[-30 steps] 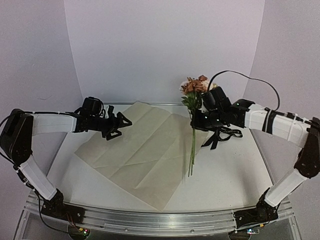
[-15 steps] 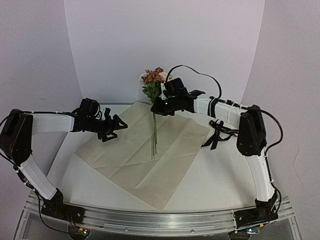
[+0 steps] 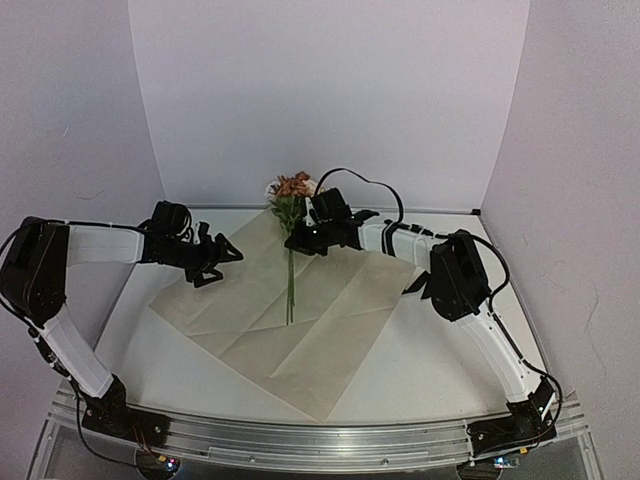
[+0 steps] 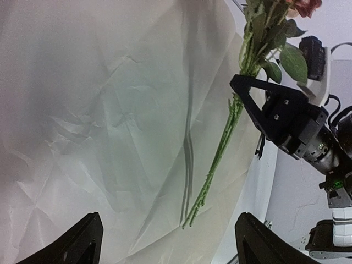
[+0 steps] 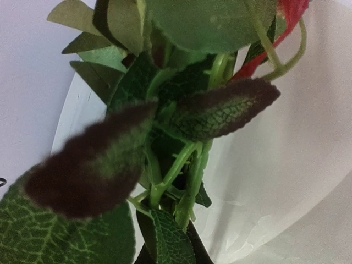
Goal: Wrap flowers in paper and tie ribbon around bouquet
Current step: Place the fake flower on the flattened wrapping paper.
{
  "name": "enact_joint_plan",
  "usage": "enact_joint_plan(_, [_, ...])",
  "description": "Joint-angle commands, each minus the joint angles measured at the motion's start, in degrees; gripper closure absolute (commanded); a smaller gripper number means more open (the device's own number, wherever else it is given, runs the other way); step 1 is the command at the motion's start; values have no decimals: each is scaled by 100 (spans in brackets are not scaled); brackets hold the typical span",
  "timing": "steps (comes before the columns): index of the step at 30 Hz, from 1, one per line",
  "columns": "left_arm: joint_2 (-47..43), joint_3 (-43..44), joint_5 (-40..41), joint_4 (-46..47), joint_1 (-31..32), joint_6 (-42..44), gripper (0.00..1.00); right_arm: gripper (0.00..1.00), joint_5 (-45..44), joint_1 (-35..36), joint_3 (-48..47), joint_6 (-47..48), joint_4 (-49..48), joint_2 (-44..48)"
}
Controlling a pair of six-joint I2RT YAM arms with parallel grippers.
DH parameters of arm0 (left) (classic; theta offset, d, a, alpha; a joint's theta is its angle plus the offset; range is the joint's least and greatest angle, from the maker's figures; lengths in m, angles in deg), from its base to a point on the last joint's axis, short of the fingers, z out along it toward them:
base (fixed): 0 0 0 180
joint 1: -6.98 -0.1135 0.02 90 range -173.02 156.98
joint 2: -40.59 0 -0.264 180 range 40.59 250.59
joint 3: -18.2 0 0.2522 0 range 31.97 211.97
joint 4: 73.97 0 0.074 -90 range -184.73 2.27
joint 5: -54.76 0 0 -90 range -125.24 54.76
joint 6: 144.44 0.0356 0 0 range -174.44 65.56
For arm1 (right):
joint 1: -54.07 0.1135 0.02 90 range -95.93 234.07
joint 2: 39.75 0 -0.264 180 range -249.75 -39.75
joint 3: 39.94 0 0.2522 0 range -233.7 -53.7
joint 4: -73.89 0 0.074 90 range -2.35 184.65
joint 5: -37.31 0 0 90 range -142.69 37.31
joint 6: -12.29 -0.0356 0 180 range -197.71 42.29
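Note:
The flowers (image 3: 292,189), pink and rusty blooms on long green stems (image 4: 220,148), hang upright over the back middle of the paper (image 3: 300,320). My right gripper (image 3: 301,240) is shut on the stems just below the leaves (image 5: 187,187). The stem tips reach down to the paper (image 4: 99,110), where their shadow meets them. My left gripper (image 3: 226,256) is open and hovers over the paper's left corner, left of the stems, with nothing between its fingers (image 4: 82,242). A bit of the black ribbon (image 3: 412,287) shows beside my right arm's elbow; the rest is hidden.
The right arm (image 3: 455,275) stretches across the back right of the table. White walls close in on the back and both sides. A metal rail (image 3: 300,440) runs along the near edge.
My right gripper has carried the flowers left, from beside the paper's right edge to over its back middle. My left gripper has drawn back a little to the left.

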Motion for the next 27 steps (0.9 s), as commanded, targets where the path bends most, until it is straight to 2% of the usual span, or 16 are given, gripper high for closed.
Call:
enact_joint_plan(1, [590,433,275,-206,-198,-69,14,100,128,-20,2,-361,-678,84])
enact_joint_plan(9, [1388,1101,532,-318,-212,-7,14,100,-588,-25,1702,-581,-798,950])
enact_joint_plan(18, [2026,1693,462,-535,-211,176,14,100,-1513,-30,3264,-1412,-853,1810])
enact_joint_plan(23, [2429,2139,330,-665,-211,272,14,100,-1629,-13,3559,-2188,-935,1902])
enact_joint_plan(27, [2722,2511,240,-775,-204,331,14,100,-1593,44,3443,-2245,-1025,1846])
